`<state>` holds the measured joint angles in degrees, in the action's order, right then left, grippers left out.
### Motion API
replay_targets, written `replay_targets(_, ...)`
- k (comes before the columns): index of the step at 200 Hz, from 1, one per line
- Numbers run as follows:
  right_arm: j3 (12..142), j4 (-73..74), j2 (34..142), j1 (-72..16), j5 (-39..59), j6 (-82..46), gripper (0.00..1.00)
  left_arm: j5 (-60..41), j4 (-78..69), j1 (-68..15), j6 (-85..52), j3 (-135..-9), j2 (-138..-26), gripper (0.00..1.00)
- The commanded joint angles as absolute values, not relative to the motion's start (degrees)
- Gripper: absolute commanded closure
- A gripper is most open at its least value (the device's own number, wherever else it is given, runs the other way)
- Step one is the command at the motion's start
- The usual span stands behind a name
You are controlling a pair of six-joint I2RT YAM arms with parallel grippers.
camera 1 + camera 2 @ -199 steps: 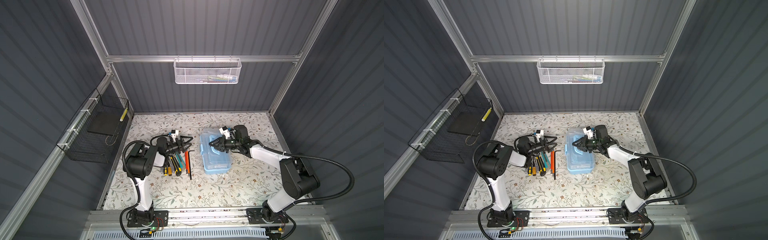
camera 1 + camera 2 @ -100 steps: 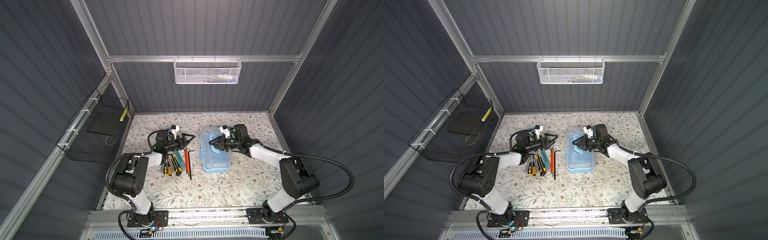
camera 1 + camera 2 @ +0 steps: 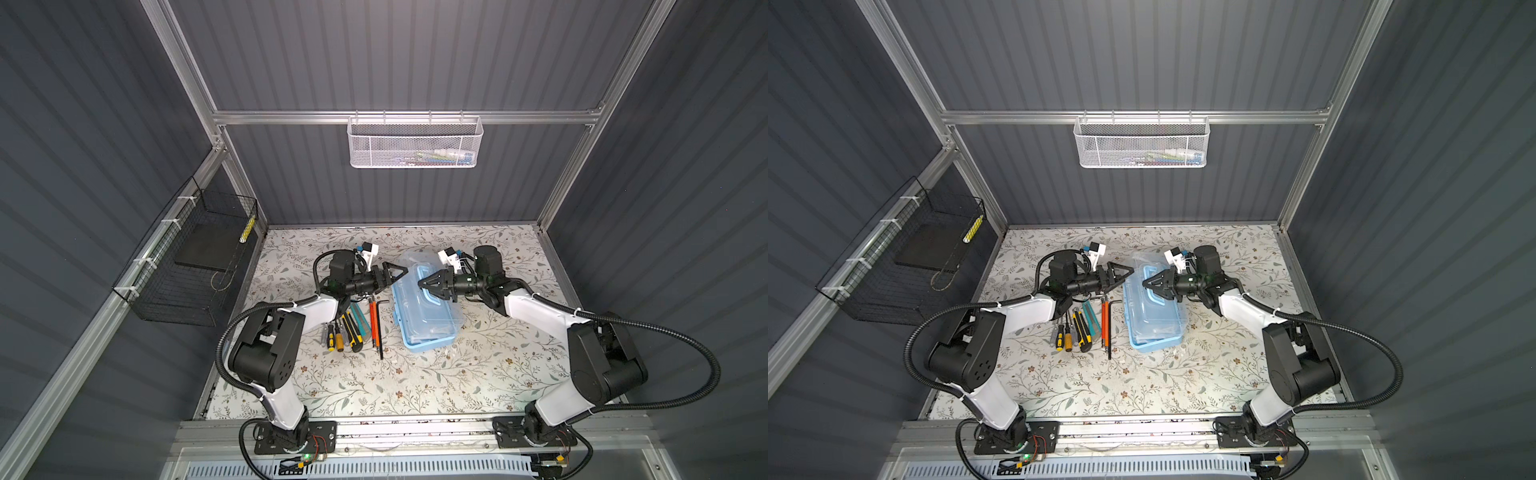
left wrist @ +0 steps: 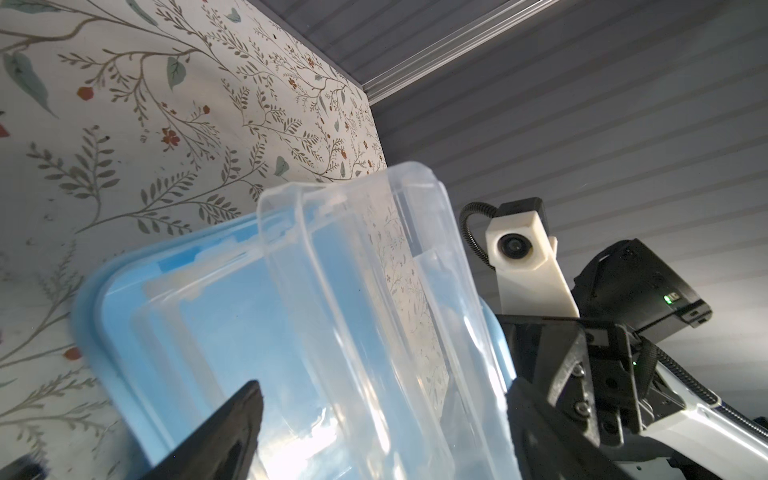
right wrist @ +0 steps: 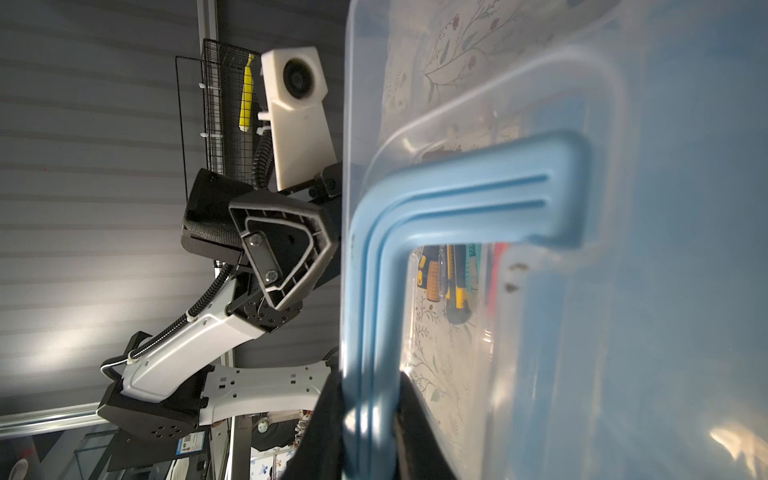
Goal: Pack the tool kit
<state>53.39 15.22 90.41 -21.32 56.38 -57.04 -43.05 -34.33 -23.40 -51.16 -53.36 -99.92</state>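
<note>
Left pincer (image 3: 398, 274), spread wide, has swung from the tools (image 3: 347, 330) to the box's (image 3: 434, 328) 10 o'clock corner; right pincer (image 3: 425, 289) keeps pinching the handle (image 5: 457, 195), lid (image 4: 374, 311) ajar, so packing can start.

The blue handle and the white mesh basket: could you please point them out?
blue handle (image 5: 478, 195): right wrist view, its ribbed bar.
white mesh basket (image 3: 411, 145): in a top view, its front wall.

The left arm (image 3: 320, 309) is hiding the tips of the screwdrivers (image 3: 336, 338), while the white mesh basket (image 3: 374, 145) is holding items too small to identify
</note>
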Motion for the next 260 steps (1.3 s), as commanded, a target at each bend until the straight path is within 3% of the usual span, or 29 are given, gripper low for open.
replay_targets(1, 53.2, 18.8, 88.7, -21.4, 60.0, -56.4, 1.00, -43.5, -35.5, -24.5, -51.6, -56.0, -101.7, 0.08)
replay_targets(52, 53.4, 16.5, 89.8, -21.2, 59.1, -54.5, 1.00, -44.5, -40.1, -24.7, -55.2, -58.6, -105.2, 0.09)
replay_targets(109, 56.6, 3.4, 89.0, -21.0, 52.4, -45.3, 0.64, -44.8, -41.6, -25.2, -57.5, -61.1, -107.5, 0.10)
replay_targets(147, 57.4, 1.9, 88.0, -20.3, 52.3, -44.3, 0.47, -44.6, -40.6, -25.3, -57.4, -62.9, -107.5, 0.10)
replay_targets(211, 55.8, -5.3, 77.1, -13.1, 45.3, -41.1, 0.36, -44.7, -34.7, -26.5, -55.7, -70.7, -109.1, 0.10)
replay_targets(260, 52.6, -7.6, 68.9, -6.1, 42.7, -40.1, 0.34, -44.7, -30.9, -29.9, -55.1, -79.5, -113.6, 0.10)
